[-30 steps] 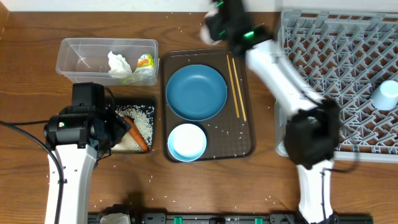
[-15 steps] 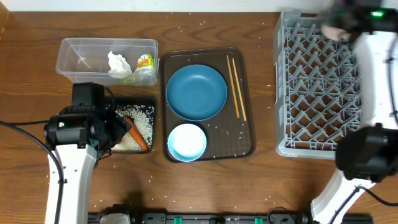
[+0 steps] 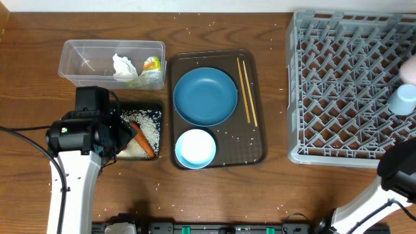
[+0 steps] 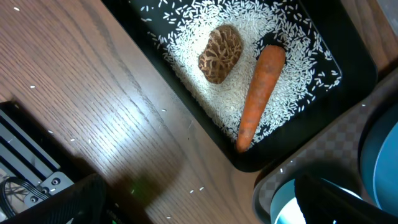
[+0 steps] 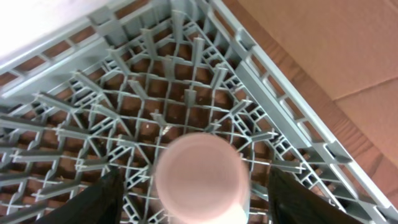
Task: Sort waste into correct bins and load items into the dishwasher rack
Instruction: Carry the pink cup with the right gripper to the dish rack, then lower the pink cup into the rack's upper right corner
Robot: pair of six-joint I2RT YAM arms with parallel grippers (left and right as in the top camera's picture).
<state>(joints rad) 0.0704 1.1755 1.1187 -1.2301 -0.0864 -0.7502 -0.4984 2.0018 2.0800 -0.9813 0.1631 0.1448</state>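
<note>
My right gripper (image 5: 196,177) hangs open over the grey dishwasher rack (image 5: 186,93). A pale pinkish-white cup (image 5: 202,171) sits bottom-up between its fingers (image 5: 102,199), with a gap on each side. In the overhead view this gripper is almost off the right edge. A light blue cup (image 3: 403,101) stands upside down in the rack (image 3: 344,84). My left gripper (image 4: 199,205) is open over bare wood beside the black tray (image 4: 155,68), which holds rice (image 4: 249,37), a brown lump (image 4: 221,54) and the carrot (image 4: 261,87). The clear tub (image 3: 71,58) holds the tissue (image 3: 123,65) and wrapper (image 3: 151,65).
A brown serving tray (image 3: 257,149) in the middle carries the blue plate (image 3: 205,96), the pale bowl (image 3: 195,147) and the chopsticks (image 3: 247,91). Rice grains are scattered over the wooden table. My right arm's base (image 3: 400,172) stands in front of the rack.
My right arm has swung from behind the serving tray across to the rack's right side with the cup, and its jaws have widened off the cup. My left arm has stayed still.
</note>
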